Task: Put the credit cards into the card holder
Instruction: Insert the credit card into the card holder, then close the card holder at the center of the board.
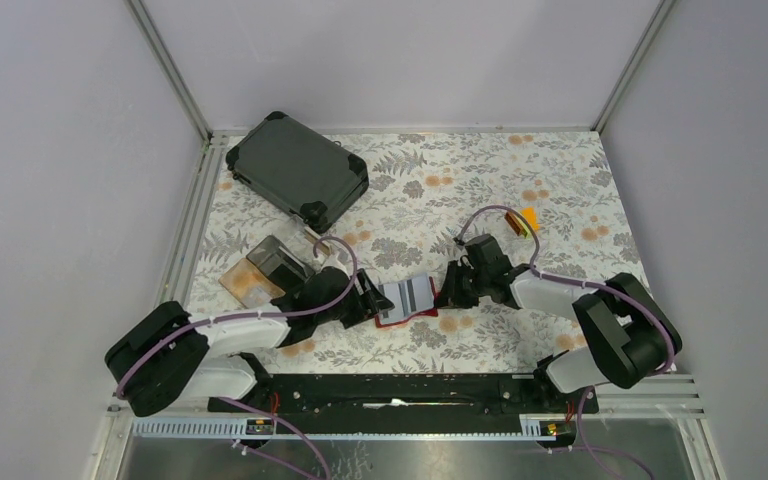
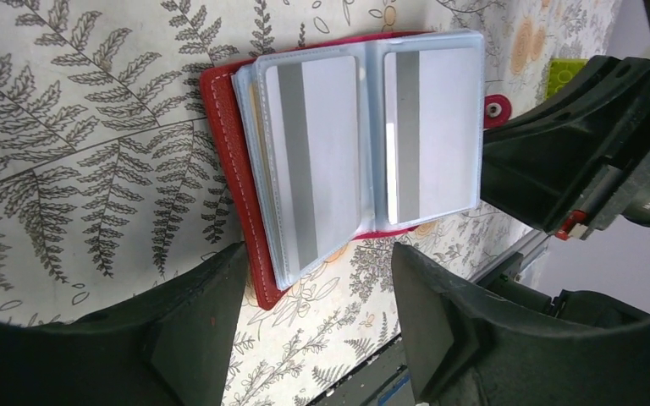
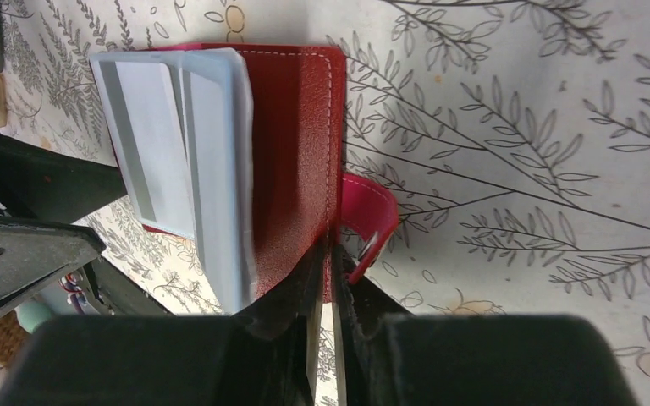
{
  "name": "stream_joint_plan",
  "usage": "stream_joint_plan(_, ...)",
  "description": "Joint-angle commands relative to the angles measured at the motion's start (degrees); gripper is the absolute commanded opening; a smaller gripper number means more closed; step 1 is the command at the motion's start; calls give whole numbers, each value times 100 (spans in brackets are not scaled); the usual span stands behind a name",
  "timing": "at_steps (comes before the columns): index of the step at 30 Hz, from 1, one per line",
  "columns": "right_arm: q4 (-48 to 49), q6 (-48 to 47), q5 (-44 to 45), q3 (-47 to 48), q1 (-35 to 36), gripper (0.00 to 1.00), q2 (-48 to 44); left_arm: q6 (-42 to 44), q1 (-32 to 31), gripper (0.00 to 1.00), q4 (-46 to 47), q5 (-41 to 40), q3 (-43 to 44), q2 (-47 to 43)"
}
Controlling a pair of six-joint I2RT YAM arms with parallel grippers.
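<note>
Overhead, left gripper (image 1: 372, 300): spread open, its tips at the left edge of the open card holder (image 1: 407, 312); whether it touches cannot be told from this view.
Overhead, right gripper (image 1: 448, 291): at the holder's right edge; too small here to tell its opening.
Overhead, arms: both reach inward from the near corners, forearms low, and meet at the middle of the table (image 1: 560, 170).
Overhead, room: a dark case (image 1: 298, 170) lies far left and a clear box (image 1: 265, 268) sits beside the left wrist. An orange block (image 1: 527, 218) lies behind the right wrist. Patterned cloth lies between holder and case.
Left wrist, pincer: jaws wide apart and gripping nothing; the holder's near end lies at the gap between the fingertips (image 2: 212, 296).
Left wrist, contents: two grey credit cards (image 2: 313, 169) with dark stripes sit in clear sleeves (image 2: 372, 127), one on each side of the fold.
Right wrist, pincer: pressed together on the edge of the red cover, just beside the snap tab (image 3: 371, 218).
Right wrist, holder: the red cover lies on the cloth, and the sleeves stand off it toward the left gripper.
</note>
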Motion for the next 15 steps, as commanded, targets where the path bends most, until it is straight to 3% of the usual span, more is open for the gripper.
stream_joint_plan(1, 123, 111, -85, -18, 214, 14, 176, 153, 2, 65, 617, 10, -31, -376)
stream_joint_plan(10, 107, 166, 39, 78, 345, 13, 374, 318, 3, 64, 532, -264, -93, -817)
stream_joint_plan(15, 23, 159, 101, 133, 372, 12, 384, 495, 2, 64, 902, -183, -14, -598)
